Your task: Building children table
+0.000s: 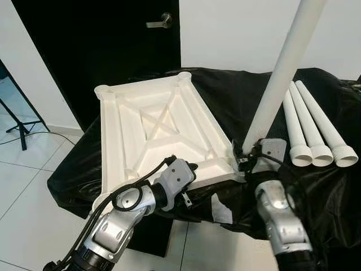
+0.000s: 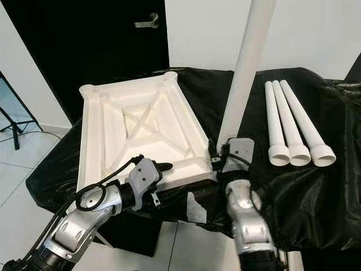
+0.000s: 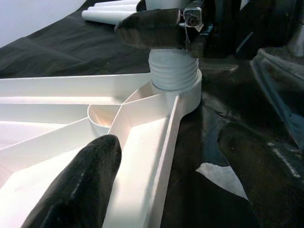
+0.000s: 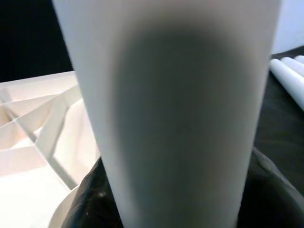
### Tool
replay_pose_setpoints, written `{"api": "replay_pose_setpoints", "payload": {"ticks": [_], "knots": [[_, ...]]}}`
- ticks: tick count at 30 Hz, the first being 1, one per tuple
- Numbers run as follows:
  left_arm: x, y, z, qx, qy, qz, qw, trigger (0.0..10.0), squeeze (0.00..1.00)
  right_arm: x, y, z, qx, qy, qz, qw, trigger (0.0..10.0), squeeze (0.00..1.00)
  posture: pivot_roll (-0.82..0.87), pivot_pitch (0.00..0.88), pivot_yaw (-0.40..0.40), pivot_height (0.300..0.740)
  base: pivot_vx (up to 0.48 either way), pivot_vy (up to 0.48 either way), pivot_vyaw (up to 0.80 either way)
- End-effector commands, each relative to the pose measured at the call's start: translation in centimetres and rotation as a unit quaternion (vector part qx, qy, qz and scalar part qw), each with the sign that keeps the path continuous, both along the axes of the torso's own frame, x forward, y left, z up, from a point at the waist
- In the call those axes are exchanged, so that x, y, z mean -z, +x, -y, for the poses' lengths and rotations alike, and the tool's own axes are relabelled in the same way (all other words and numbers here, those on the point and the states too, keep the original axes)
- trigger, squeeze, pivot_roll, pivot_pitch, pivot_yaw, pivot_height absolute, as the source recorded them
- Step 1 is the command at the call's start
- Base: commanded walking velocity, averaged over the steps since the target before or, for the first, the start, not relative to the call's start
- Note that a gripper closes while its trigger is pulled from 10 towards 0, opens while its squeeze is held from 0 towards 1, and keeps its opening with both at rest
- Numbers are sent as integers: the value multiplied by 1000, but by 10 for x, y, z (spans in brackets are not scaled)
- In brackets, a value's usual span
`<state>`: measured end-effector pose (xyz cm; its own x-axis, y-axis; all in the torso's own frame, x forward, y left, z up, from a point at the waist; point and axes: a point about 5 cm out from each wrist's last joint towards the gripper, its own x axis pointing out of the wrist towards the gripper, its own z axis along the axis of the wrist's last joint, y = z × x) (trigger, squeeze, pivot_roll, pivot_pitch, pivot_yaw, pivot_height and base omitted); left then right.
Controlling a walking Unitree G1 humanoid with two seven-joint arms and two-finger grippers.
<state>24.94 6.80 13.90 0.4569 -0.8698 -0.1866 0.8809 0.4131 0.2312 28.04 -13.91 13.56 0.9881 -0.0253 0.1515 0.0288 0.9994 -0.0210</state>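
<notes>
A white tabletop (image 1: pixel 113 130) lies upside down on a black-covered table. One white leg (image 1: pixel 282 68) stands nearly upright, its threaded end (image 3: pixel 173 71) in the near right corner socket. My right gripper (image 1: pixel 248 155) is shut on this leg just above the thread; one of its fingers (image 3: pixel 152 26) presses on the leg. My left gripper (image 1: pixel 192 169) is open at the near rim of the tabletop. One finger (image 3: pixel 80 190) is over the inside and the other over the cloth. Three more legs (image 1: pixel 316 124) lie side by side to the right.
The black cloth (image 1: pixel 237 90) hangs over the table's near edge, right by both arms. Behind the table is a dark door with a handle (image 1: pixel 161 22). A tripod stand (image 1: pixel 20 127) is on the tiled floor to the left.
</notes>
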Motion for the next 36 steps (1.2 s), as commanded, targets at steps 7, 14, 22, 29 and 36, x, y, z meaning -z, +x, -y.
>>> {"api": "replay_pose_setpoints", "payload": {"ticks": [7,14,22,29,36], "knots": [[0,1,-1,4,9,2,1000,10000,0,13,-9,2,24,19,-31,999,10000,0,11,0,29,740,0,0,0],[-1,2,0,5,8,3,1000,10000,0,5,-5,13,-18,13,-17,1000,10000,1000,8,0,25,740,0,0,0],[0,2,1,3,6,3,1000,10000,0,-6,2,18,-91,9,-5,996,10000,1000,13,0,15,740,0,0,0],[0,3,1,-6,4,4,1000,10000,0,-14,16,22,-237,-17,-17,971,10000,0,19,0,14,740,0,0,0],[-2,6,0,-12,4,10,1000,10000,0,-9,26,30,-319,-75,-48,944,3373,0,34,0,2,740,0,0,0]]}}
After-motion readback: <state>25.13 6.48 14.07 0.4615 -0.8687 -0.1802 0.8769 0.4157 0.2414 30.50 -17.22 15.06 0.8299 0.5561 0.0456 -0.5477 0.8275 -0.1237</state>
